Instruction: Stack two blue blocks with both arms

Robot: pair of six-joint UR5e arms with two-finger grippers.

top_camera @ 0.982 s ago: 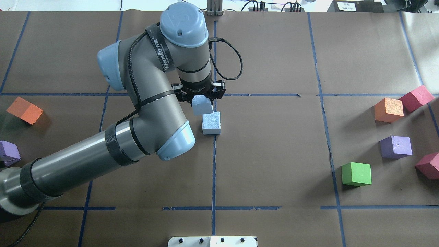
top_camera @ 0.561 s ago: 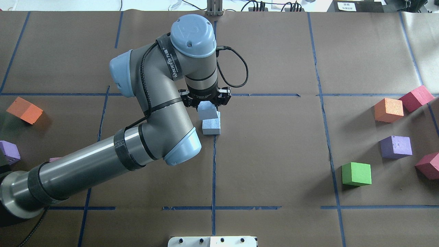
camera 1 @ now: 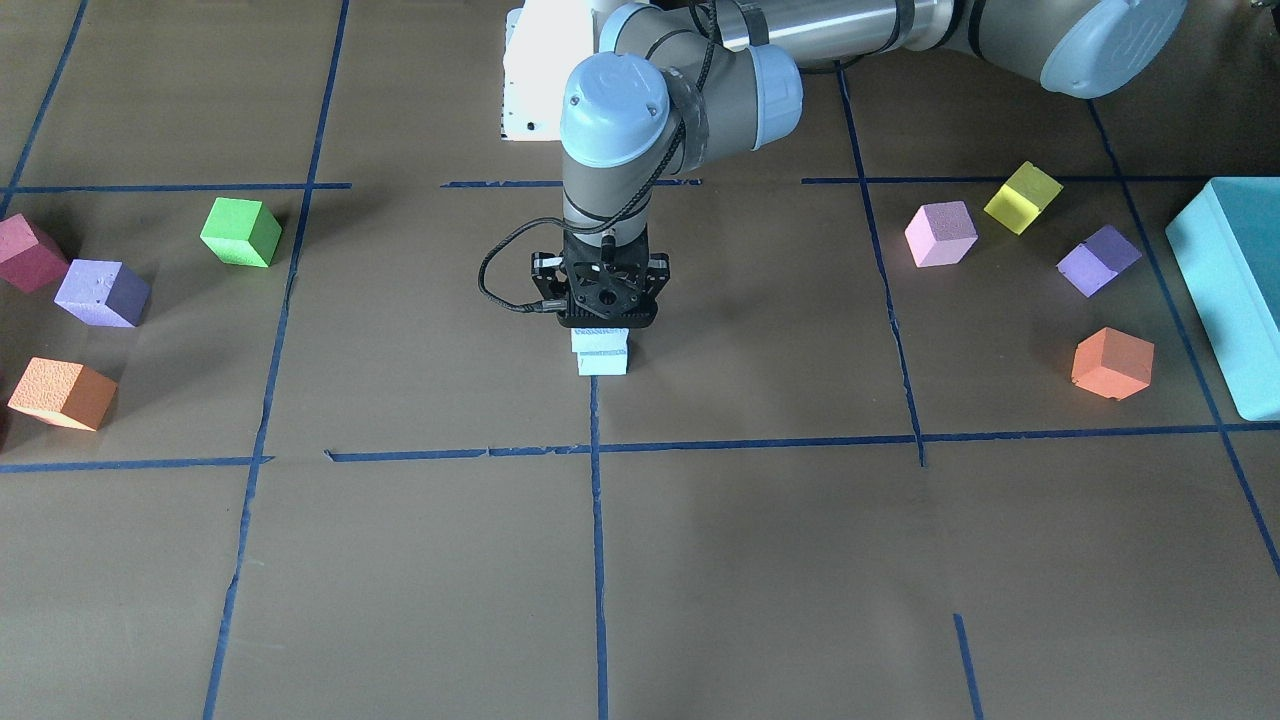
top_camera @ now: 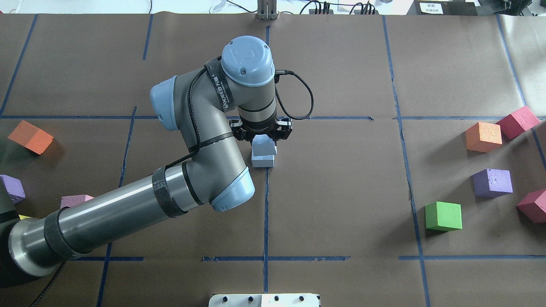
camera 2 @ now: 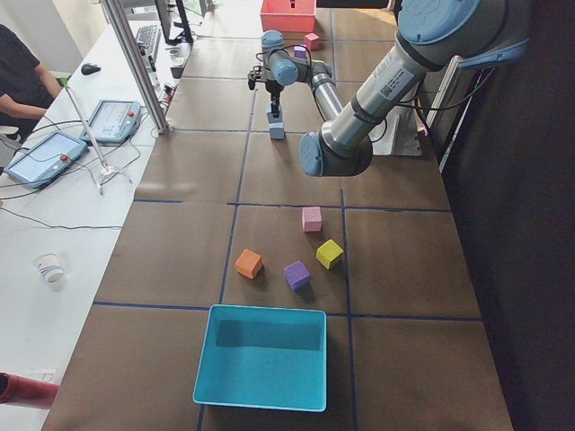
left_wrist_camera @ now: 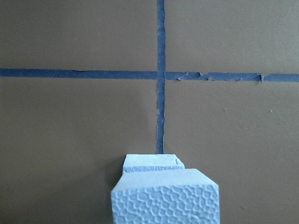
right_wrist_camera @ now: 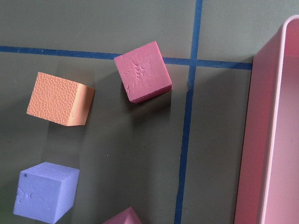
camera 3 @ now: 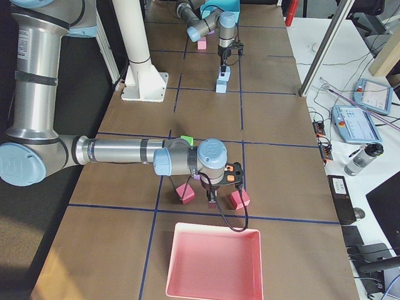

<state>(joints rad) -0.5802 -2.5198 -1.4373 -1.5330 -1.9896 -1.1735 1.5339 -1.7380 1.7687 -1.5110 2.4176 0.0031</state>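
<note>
My left gripper (top_camera: 263, 137) is shut on a pale blue block (top_camera: 264, 146) and holds it just over the second blue block (top_camera: 262, 161), which rests on the table on a tape line. In the front view the held block (camera 1: 600, 340) sits directly over the lower one (camera 1: 603, 364); I cannot tell if they touch. The left wrist view shows the held block (left_wrist_camera: 166, 198) with the lower block (left_wrist_camera: 153, 163) peeking out beyond it. My right gripper (camera 3: 214, 199) hovers low over red cubes near a pink tray; I cannot tell if it is open or shut.
On the right stand green (top_camera: 443, 216), purple (top_camera: 492, 182), orange (top_camera: 483, 136) and red (top_camera: 517, 122) cubes. On the left are orange (top_camera: 30, 136), purple (top_camera: 10, 187) and pink (top_camera: 74, 200) cubes. A teal box (camera 1: 1235, 290) and the pink tray (camera 3: 215, 262) lie at the table's ends.
My left gripper has carried the held blue block to the right and nearer, from beside the lying blue block to over it. The lying block has not moved.
</note>
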